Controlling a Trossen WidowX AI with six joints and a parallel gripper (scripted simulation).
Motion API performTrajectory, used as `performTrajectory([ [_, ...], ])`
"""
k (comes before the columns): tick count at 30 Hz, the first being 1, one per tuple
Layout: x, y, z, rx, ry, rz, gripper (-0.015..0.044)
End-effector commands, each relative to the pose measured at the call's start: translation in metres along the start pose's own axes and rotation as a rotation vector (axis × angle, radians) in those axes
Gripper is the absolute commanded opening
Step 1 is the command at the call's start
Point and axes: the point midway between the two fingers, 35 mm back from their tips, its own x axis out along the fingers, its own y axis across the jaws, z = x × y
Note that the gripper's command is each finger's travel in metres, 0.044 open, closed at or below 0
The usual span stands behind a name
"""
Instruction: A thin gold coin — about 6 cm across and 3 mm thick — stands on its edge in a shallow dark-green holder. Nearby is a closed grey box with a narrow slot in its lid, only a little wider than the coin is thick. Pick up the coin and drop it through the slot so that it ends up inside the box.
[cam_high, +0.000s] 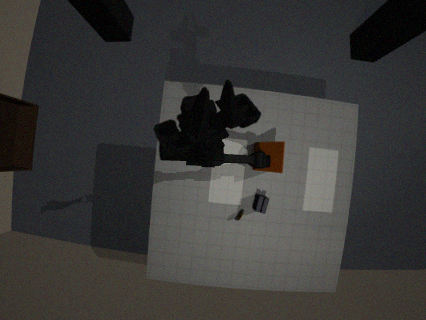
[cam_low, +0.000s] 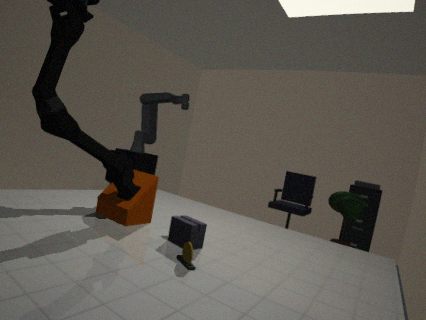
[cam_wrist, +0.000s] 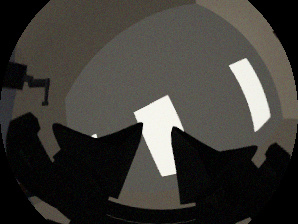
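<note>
The gold coin (cam_high: 239, 214) (cam_low: 187, 252) stands on edge in the dark-green holder (cam_low: 190, 266) on the tiled surface. The closed grey box (cam_high: 260, 203) (cam_low: 180, 233) stands close beside it, with a dark line across its lid. My gripper (cam_high: 216, 87) (cam_wrist: 157, 128) is high above the surface, well away from the coin and box, and points up toward the ceiling. Its fingers are part open with nothing between them. In the exterior view it is at the top left, partly cut off by the frame edge. The coin and box are not in the wrist view.
The arm's base sits on an orange block (cam_high: 277, 156) (cam_low: 143, 200), behind the box in the exterior view. A grey arm (cam_low: 149, 117) stands in the background. A chair (cam_low: 298, 190) and a dark cabinet (cam_low: 369, 220) are farther back at the right.
</note>
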Motion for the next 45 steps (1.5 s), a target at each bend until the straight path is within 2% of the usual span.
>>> performTrajectory([
  [1, 0.001, 0.011, -0.034, 0.052, 0.117, 0.024, 0.0161],
  [13, -0.027, 0.062, -0.167, 0.235, 0.559, 0.105, 0.0161],
  [18, -0.061, 0.078, -0.229, 0.364, 0.796, 0.075, 0.0161],
  [23, -0.108, 0.09, -0.287, 0.492, 1.043, 0.004, 0.0161],
  [32, -0.201, 0.103, -0.357, 0.672, 1.412, -0.196, 0.0161],
  [45, -0.356, 0.111, -0.407, 0.786, 1.917, -0.555, 0.0161],
])
